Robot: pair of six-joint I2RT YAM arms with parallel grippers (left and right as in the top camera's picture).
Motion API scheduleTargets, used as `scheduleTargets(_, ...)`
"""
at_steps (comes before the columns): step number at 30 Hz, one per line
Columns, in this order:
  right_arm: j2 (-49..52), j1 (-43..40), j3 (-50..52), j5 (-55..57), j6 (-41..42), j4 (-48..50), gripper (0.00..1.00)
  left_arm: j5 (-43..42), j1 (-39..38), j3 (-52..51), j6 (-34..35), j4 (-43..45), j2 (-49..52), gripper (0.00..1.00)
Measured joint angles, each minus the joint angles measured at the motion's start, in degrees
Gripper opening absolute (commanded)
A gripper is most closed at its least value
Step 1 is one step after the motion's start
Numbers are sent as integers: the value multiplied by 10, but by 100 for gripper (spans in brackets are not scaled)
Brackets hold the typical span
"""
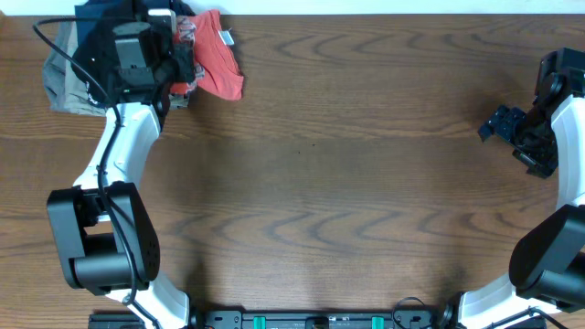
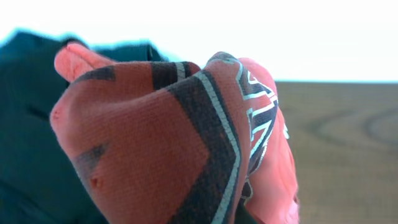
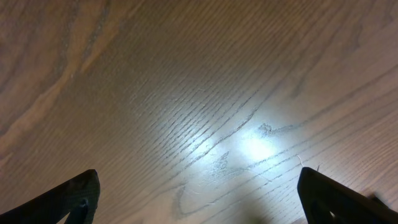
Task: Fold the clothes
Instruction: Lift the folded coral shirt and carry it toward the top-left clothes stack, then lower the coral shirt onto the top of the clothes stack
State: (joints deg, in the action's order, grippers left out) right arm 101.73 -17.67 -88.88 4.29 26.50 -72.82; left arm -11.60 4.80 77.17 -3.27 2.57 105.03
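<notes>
At the table's far left corner: left gripper (image 1: 186, 75) closed on the shirt (image 1: 219, 57).

Most of the table (image 1: 347, 183) lies bare, from the middle across to the right edge. The left arm (image 1: 119, 155) reaches from the near edge up to the far corner, its jaws pinched on bunched coral cloth that fills the wrist view. The shirt hangs from the left gripper by the far edge, just right of a dark and khaki pile (image 1: 69, 87). The right gripper (image 1: 508, 133) hangs over bare wood near the right edge, jaws wide apart, holding nothing.
</notes>
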Motion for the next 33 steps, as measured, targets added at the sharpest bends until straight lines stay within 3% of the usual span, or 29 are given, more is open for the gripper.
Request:
scheduleTargets(12, 0, 0, 0, 0, 0, 0, 99, 38, 11, 37, 0, 94, 0, 6)
scheduleTargets(18, 0, 0, 0, 0, 0, 0, 99, 72, 24, 37, 0, 97, 0, 6)
scheduleTargets(33, 0, 0, 0, 0, 0, 0, 99, 75, 149, 39, 15, 104, 130, 6)
